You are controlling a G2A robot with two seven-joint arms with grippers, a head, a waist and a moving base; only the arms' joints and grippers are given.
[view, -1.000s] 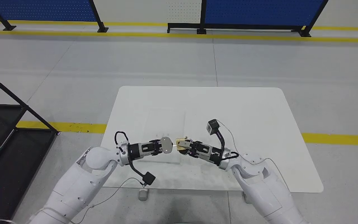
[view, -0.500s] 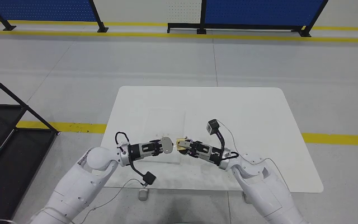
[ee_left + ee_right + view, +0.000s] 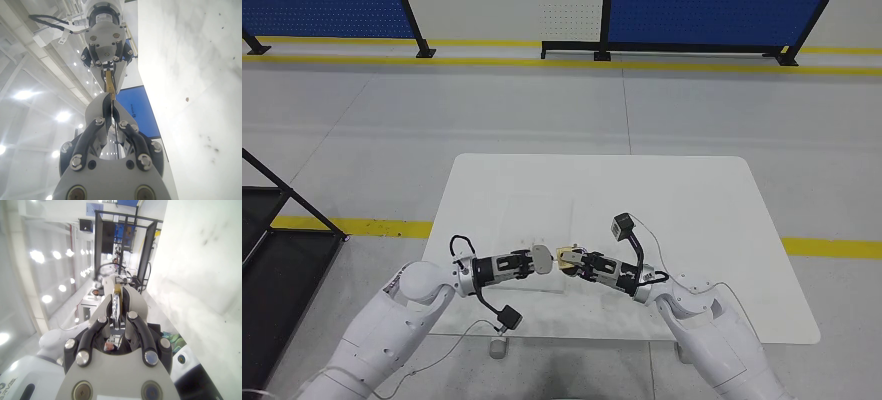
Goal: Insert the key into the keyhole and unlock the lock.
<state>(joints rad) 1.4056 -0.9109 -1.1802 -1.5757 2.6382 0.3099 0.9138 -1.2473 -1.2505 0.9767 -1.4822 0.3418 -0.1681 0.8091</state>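
One key (image 3: 113, 110), in left hand (image 3: 112, 103), points at lock (image 3: 109, 83).

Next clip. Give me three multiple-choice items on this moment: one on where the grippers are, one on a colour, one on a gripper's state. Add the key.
1. Where do the left gripper and the right gripper meet?
A. over the near half of the white rectangular table
B. over its far right corner
C. over the floor beside it

2. What colour is the small metal lock body in the right gripper?
A. blue
B. brass-yellow
C. red

3. How is the left gripper?
A. wide open, empty
B. shut on the thin flat metal key
C. shut on a cloth

Answers:
1 A: the top view shows them tip to tip over the table's near half.
2 B: the left wrist view shows a brass-yellow piece between the right gripper's fingers.
3 B: its fingers close on the key's thin blade.
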